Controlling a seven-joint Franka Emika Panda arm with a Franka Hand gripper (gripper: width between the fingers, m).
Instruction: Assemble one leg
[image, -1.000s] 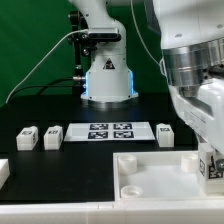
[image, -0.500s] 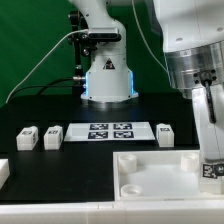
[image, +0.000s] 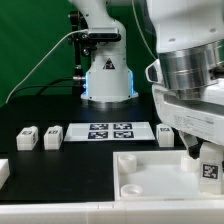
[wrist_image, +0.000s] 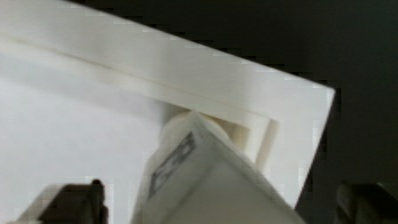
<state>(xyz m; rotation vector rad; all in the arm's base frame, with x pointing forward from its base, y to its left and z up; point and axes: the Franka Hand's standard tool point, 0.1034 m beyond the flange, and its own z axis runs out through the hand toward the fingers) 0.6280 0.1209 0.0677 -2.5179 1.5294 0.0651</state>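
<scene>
1. the gripper (image: 207, 160) is low at the exterior view's right, over the near right corner of the large white square piece (image: 150, 175). a leg (image: 209, 169) with its black-and-white marker shows between the fingers, but the claw is wide open and has let go of that leg.

2. in the wrist view the leg (wrist_image: 199, 165) stands upright right beside the raised rim of the large piece (wrist_image: 214, 75), at what appears to be a recessed corner. the picture is soft and close, so i cannot tell whether the leg is already seated or only touching the corner wall.

3. three more legs lie on the black table (image: 40, 105): two (image: 27, 137) (image: 52, 136) side by side at the exterior view's left of the marker board (image: 110, 131), and one (image: 165, 133) just beside the board's right end, partly behind the arm. none of them is touched.

4. the step in hand, as i judge it, is the fitting of the released leg into the corner recess; the carrying is done and the seating is not yet clearly finished.

5. the next move probably calls for pressing the leg straight down or turning it in with the grip closed again. a skewed entry could jam it against the rim or shift the large piece.
</scene>
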